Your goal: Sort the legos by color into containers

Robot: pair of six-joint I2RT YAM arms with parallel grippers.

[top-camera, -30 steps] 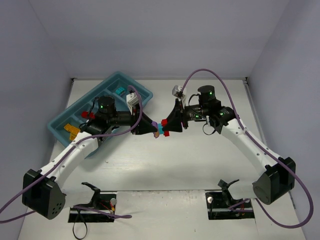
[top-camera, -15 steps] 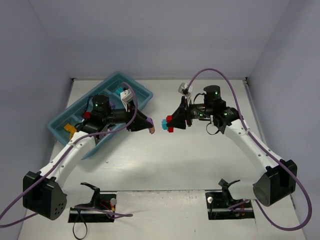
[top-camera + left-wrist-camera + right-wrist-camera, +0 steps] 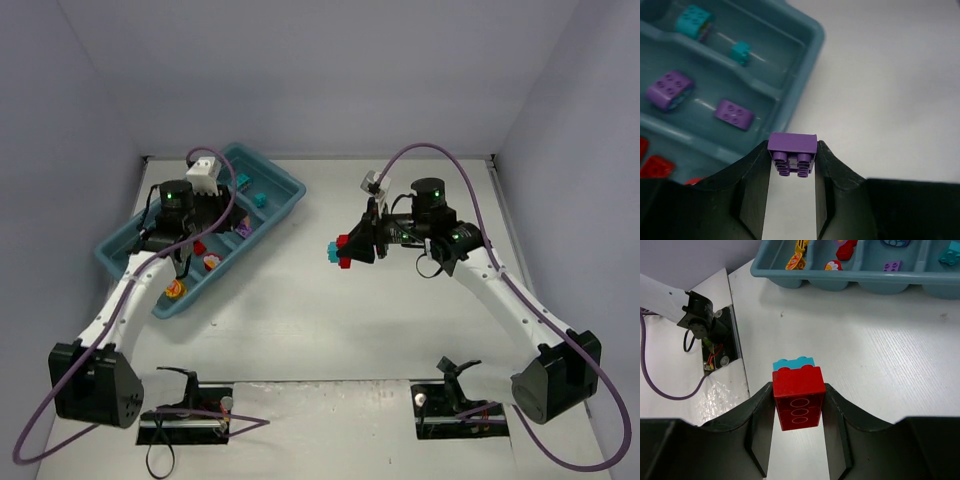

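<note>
**Left wrist view, lower centre:** the left gripper (image 3: 792, 148) pinches a purple brick (image 3: 792, 141) by its two sides. Bare table (image 3: 890, 100) fills the right of the frame. The brick lines up with the long side wall of the tray (image 3: 801, 75); whether it is already past the rim cannot be told from here.

**Beyond the brick, toward the upper left:**
- red bricks (image 3: 652, 166) at the lower left edge
- a compartment with two purple bricks (image 3: 669, 89)
- a compartment with two teal bricks (image 3: 692, 20)

**Step in hand, as judged:** dropping the held brick in with the purple ones. To do it well:
- carry the brick up and left in this frame until it is over the middle of the purple compartment, clear of both dividers
- lower it between the walls before the fingers part, because a high release could bounce it into the red or teal compartment

**Right wrist view, lower centre:** the right gripper (image 3: 797, 390) clamps a red brick (image 3: 799, 402) with a teal brick (image 3: 793, 363) joined to its far end. The pair hangs over bare table, well apart from the tray along the top of the frame.

Two joined colours probably cannot go in as one piece, so this grip should stay firm until the other arm is free to pull them apart
</note>
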